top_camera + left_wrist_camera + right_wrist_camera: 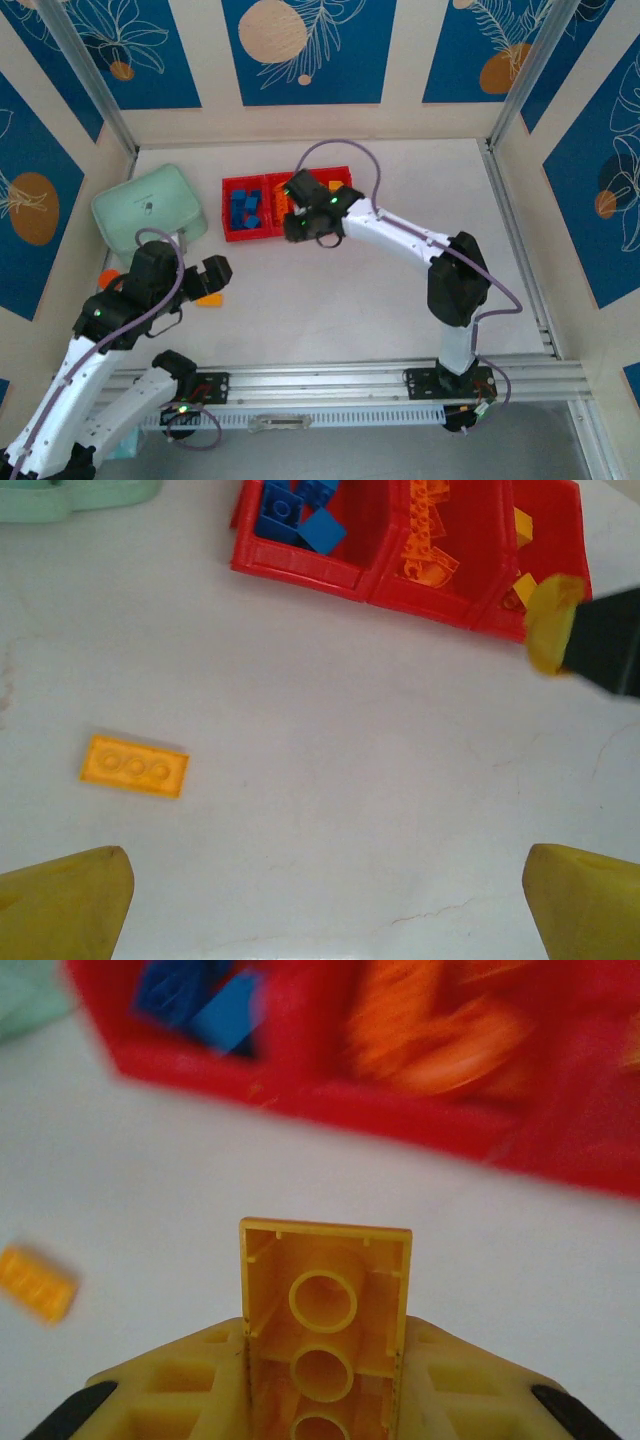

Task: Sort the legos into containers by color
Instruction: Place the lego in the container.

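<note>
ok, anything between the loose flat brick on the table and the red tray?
Nothing. The left wrist view shows bare white table between the flat orange-yellow plastic brick and the shallow red plastic tray.

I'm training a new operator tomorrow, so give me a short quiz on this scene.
1. True or false: the left gripper is open.
2. What does the right gripper hold? A) blue brick B) yellow brick C) nothing
3. Which colour of bricks lies in the middle compartment of the tray?
Key: 1 true; 2 B; 3 orange.
</note>
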`<state>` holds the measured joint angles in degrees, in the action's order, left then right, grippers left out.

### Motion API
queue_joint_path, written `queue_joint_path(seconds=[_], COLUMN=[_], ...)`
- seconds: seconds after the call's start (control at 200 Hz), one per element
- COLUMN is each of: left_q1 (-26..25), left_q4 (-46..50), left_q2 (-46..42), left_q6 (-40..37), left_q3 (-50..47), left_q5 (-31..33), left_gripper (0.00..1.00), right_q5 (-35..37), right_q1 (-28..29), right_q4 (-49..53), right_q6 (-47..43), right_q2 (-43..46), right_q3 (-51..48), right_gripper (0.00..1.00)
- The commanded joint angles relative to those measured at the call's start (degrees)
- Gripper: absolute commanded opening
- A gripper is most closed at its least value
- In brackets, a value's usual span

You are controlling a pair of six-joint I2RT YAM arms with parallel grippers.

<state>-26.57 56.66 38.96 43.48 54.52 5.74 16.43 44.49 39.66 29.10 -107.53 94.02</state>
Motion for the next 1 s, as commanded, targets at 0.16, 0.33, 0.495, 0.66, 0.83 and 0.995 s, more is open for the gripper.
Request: queue_joint_path(seconds=[0.16,0.33,0.495,0.66,0.83,0.995], left_q1=[0.3,0.4,0.5,0.7,0.8,0.8], left_q4=[-11.5,-14.1,-14.9,-14.3,-12.3,-8.3], left_q2=[6.7,9.0,9.5,9.2,7.7,5.0], left_q6=[-1.7,-1.7,-1.8,-2.1,-2.1,-2.1], left_q3=[-1.8,-2.1,-2.0,-1.6,-0.8,-0.1], left_q5=[-3.9,-2.8,-2.2,-1.9,-1.6,-1.1], left_gripper=[0.99,0.99,0.99,0.99,0.99,0.99], right_q5=[3.6,4.2,3.3,3.2,1.9,-0.5], right_q1=[-11.1,-14.6,-16.2,-15.3,-12.2,-6.7], right_q4=[-0.3,1.1,4.1,4.2,0.4,-2.1], right_q6=[-7.1,-8.7,-9.4,-10.7,-12.0,-13.0], right_q2=[-9.4,-18.8,-24.3,-21.7,-13.2,-5.7], right_q3=[10.5,20.9,28.8,28.3,18.6,9.0], right_gripper=[0.29,0.34,0.5,0.6,0.64,0.67])
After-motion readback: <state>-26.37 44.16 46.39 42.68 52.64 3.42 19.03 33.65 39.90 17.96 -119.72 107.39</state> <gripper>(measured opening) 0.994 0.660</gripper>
